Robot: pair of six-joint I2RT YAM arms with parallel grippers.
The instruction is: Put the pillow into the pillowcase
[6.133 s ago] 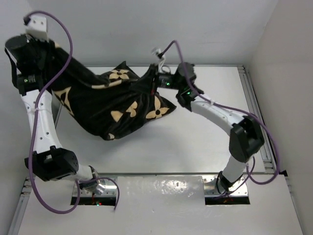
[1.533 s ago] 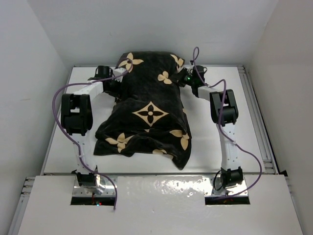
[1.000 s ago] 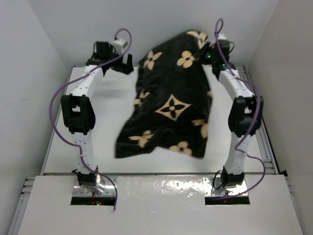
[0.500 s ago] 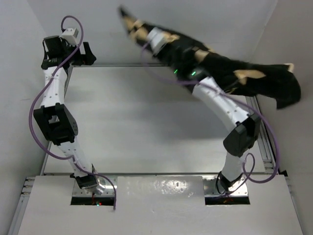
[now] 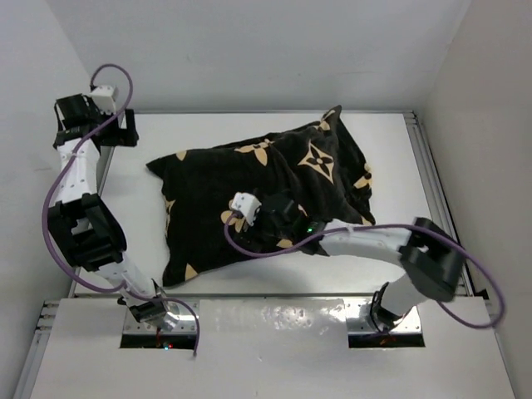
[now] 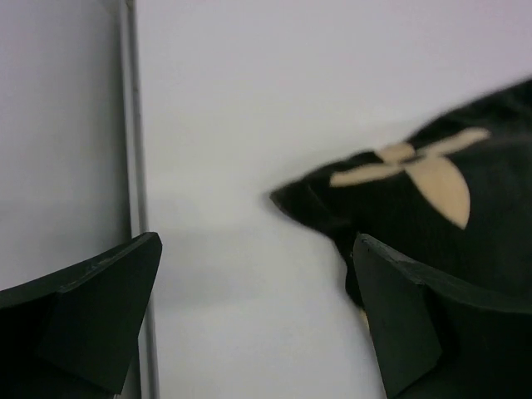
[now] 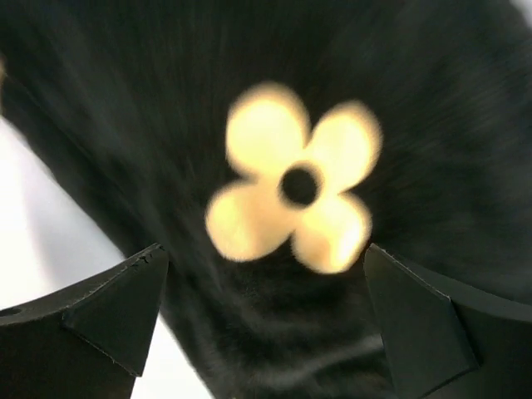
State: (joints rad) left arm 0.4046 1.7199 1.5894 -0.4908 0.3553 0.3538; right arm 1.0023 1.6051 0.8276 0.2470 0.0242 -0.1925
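The black pillowcase with tan flower motifs lies puffed up across the middle of the white table. The pillow is hidden; no cream fabric shows anywhere. My right gripper hovers open just above the pillowcase, with a tan flower between its fingers and nothing gripped. In the top view the right gripper sits over the case's near part. At the table's far left my left gripper is open and holds nothing. In its wrist view the left gripper has bare table between its fingers, and a corner of the pillowcase lies to the right.
The white table has metal rails along its right edge and left edge. White walls close in the back and both sides. The right arm's forearm lies low across the near right of the table.
The right gripper had the pillowcase raised in the air at the right. Now the case lies on the table and the right gripper has opened and swung low over it.
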